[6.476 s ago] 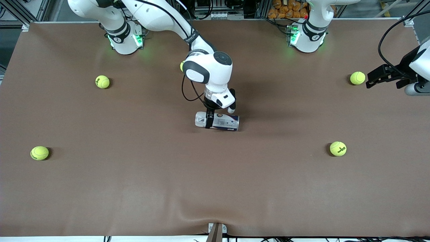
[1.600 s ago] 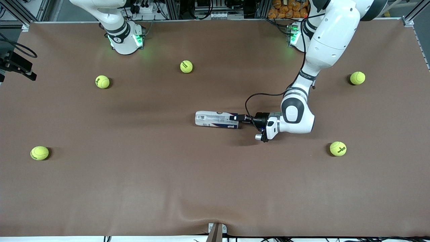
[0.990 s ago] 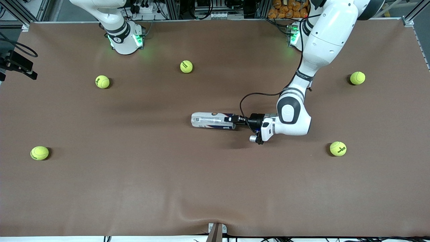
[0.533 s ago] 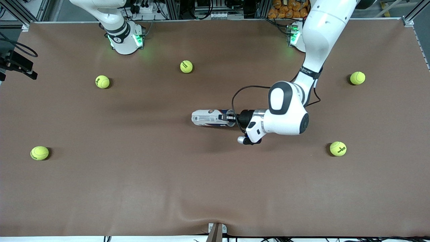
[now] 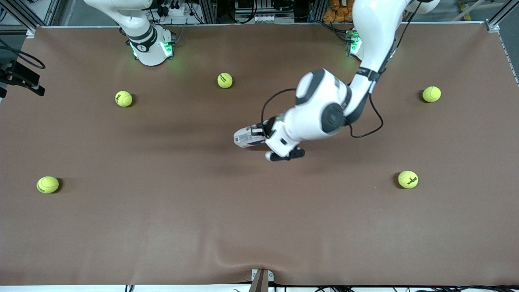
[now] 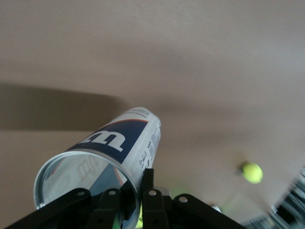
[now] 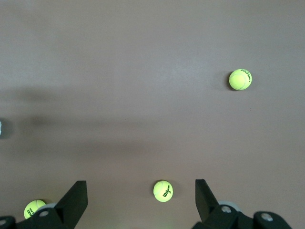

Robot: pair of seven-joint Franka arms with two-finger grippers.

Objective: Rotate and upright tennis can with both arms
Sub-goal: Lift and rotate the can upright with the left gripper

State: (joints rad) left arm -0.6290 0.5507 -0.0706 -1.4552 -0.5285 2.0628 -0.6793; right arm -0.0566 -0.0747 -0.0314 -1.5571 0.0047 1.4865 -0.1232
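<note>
A clear tennis can (image 5: 248,137) with a white, navy and red label is tilted above the middle of the brown table (image 5: 162,227). The left gripper (image 6: 135,202) pinches its open metallic rim. Five tennis balls (image 5: 225,80) lie scattered well apart. The right gripper (image 7: 140,195), spread wide, waits high above the table.

Robotics lab: aluminium framing (image 5: 16,12), two table-mounted arms (image 5: 332,109).
</note>
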